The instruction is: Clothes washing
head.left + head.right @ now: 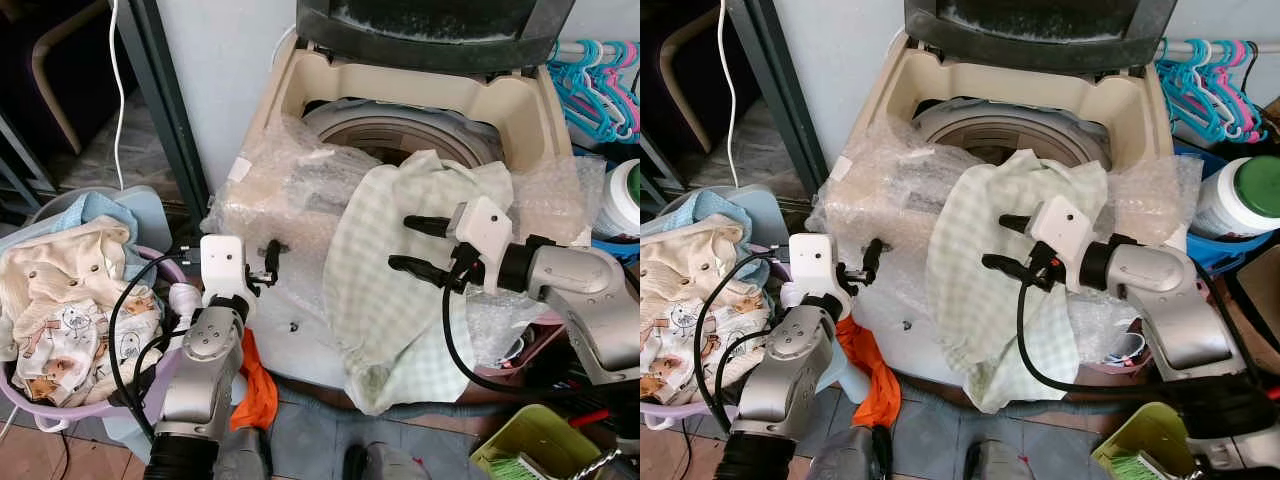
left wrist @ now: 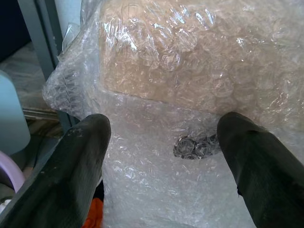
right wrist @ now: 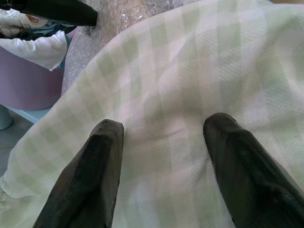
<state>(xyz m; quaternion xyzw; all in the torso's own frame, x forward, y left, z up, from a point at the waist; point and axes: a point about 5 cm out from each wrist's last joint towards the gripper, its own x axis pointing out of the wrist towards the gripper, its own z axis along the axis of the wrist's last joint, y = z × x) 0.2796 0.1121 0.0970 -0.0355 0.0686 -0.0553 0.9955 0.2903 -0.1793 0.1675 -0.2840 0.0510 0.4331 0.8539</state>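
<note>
A pale green checked cloth (image 1: 400, 270) hangs over the front rim of the top-loading washing machine (image 1: 515, 105), draping down its bubble-wrapped front. My right gripper (image 1: 400, 245) is open, its fingers (image 3: 102, 175) spread just in front of the cloth, holding nothing. My left gripper (image 1: 270, 262) is open too, close to the bubble wrap (image 2: 190, 95) on the machine's front left, empty. The drum (image 1: 400, 128) is open under the raised dark lid (image 1: 430, 30). A purple basket (image 1: 60, 405) of light clothes (image 1: 70, 300) stands to the left.
An orange cloth (image 1: 258, 385) hangs by the machine's lower left. Blue and pink hangers (image 1: 595, 85) and a white jar with a green lid (image 1: 625, 195) are at the right. A yellow-green bin (image 1: 530, 440) sits at the bottom right. A dark metal post (image 1: 165, 110) stands left.
</note>
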